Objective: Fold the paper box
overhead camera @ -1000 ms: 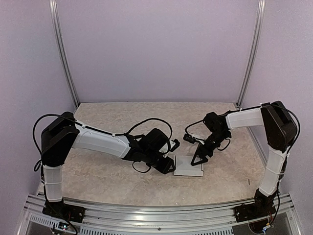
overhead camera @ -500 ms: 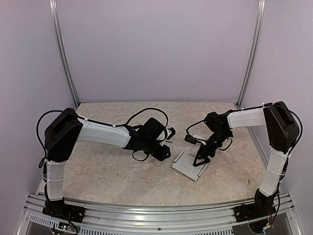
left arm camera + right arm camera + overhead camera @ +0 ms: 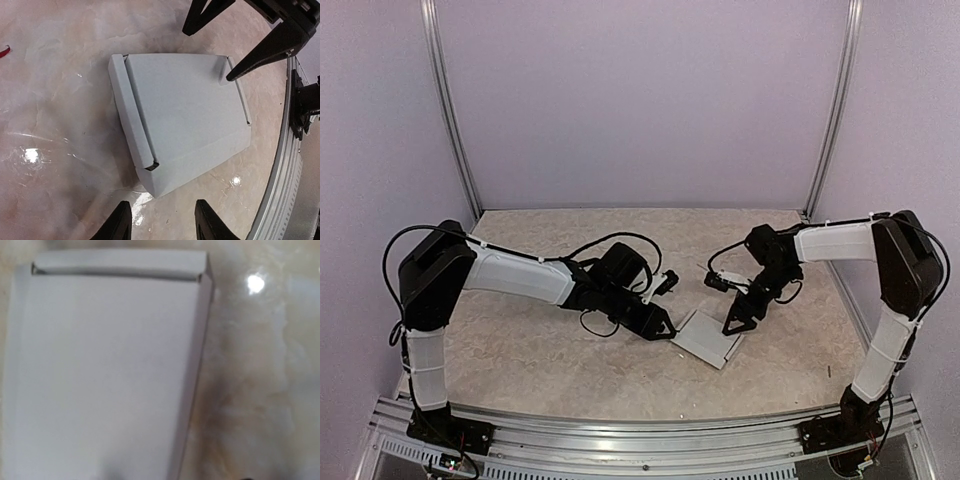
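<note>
1. Marbled beige table (image 3: 540, 360), lilac walls and metal rails around it; two arms reach in from either side.
2. One paper box (image 3: 708, 338) lies flat near the middle of the table, folded slim and turned askew, its pale grey-white card plain, a narrow flap along each of two opposite edges.
3. One left gripper (image 3: 658, 325) sits just beside the box's left edge, its two fingers (image 3: 119, 222) spread apart and holding nothing.
4. One right gripper (image 3: 736, 320) is at the box's opposite side with its two fingers apart, one tip at a corner; contact is unclear.
</note>
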Robot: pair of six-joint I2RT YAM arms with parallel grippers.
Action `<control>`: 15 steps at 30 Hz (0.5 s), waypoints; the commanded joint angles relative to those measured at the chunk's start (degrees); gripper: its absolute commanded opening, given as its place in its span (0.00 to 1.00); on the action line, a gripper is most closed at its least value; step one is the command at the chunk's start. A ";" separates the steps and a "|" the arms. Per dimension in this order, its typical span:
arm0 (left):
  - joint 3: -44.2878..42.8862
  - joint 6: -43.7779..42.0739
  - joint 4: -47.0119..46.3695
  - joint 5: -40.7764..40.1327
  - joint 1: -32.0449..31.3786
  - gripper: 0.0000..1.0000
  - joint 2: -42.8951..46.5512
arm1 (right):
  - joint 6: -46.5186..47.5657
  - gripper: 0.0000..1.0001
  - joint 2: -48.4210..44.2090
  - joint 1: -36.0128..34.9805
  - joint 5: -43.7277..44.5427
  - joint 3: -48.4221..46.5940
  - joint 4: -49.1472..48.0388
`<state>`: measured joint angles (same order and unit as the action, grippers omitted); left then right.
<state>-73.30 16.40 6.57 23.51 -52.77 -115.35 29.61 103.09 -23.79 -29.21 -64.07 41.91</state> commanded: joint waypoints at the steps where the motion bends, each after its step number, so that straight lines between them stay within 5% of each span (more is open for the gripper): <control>1: -0.88 3.02 -2.41 5.39 0.75 0.43 -1.84 | 4.56 0.68 -3.89 0.42 1.37 2.28 -1.12; 8: -3.74 2.54 -0.24 4.74 0.85 0.42 -4.40 | 18.54 0.72 -14.95 -0.18 4.38 6.77 -3.05; 15: -3.95 2.99 -0.47 5.87 1.17 0.41 -5.53 | 28.56 0.78 -20.56 -9.56 14.59 14.88 -9.60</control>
<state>-75.70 18.96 5.58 27.81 -52.14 -119.15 50.17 82.78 -28.16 -21.80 -53.36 36.16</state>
